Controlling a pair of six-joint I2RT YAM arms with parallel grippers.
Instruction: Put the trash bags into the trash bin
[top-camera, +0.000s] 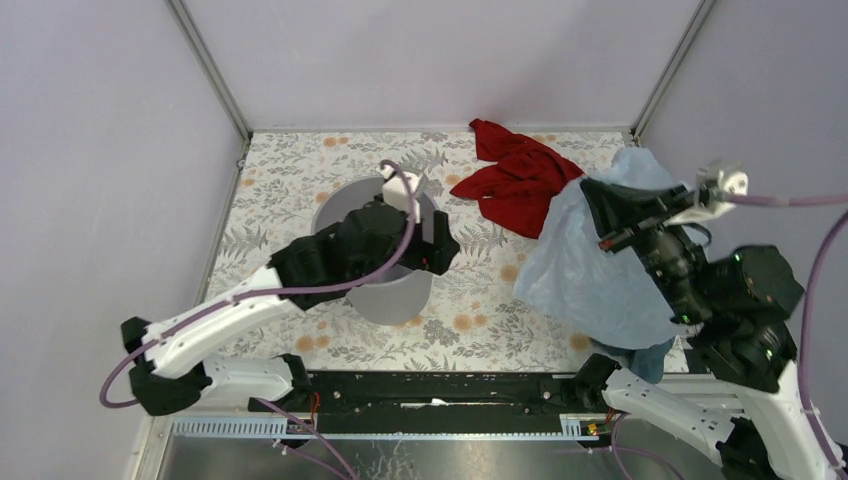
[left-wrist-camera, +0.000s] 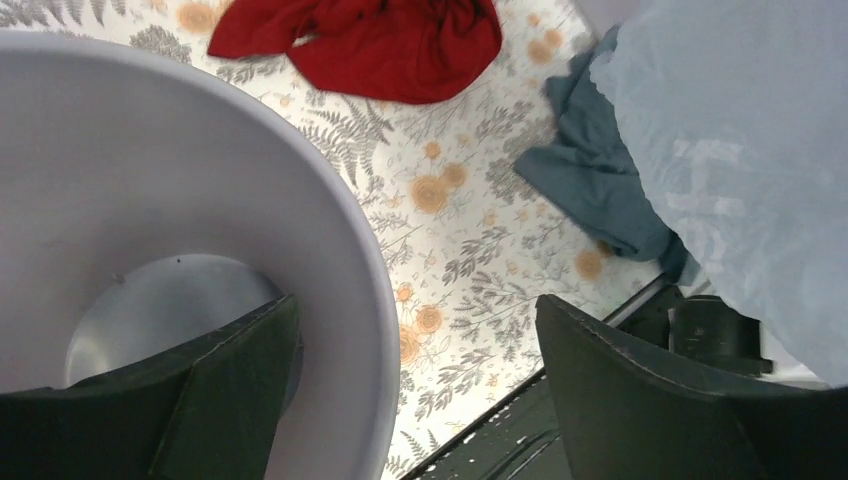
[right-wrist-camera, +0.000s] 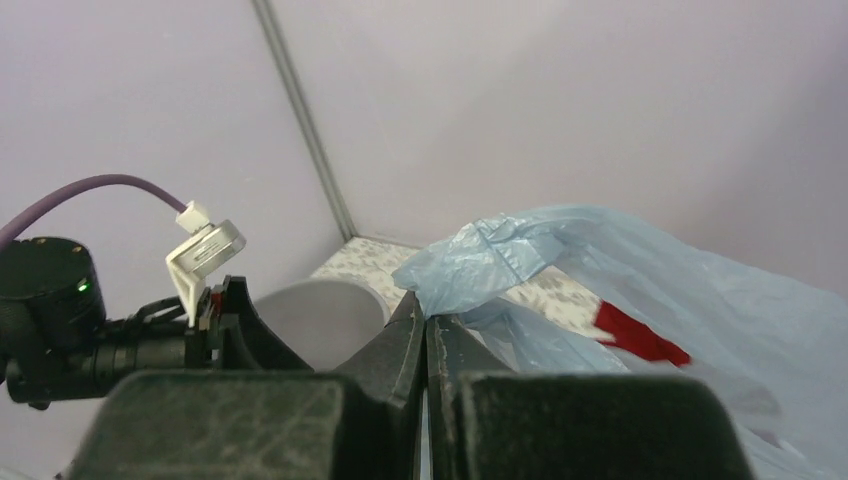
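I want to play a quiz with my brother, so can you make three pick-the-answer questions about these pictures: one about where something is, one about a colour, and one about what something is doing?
1. Where is the red cloth? A) hanging on the wall B) on the table, at the back C) under the table
2. What colour is the plastic bag? A) pale blue B) yellow C) black
3. What is the right end effector doing? A) open and empty B) holding a spoon C) shut on the bag

Answers:
1 B: it lies on the flowery table near the back wall.
2 A: it looks see-through pale blue.
3 C: it pinches a fold of the bag.
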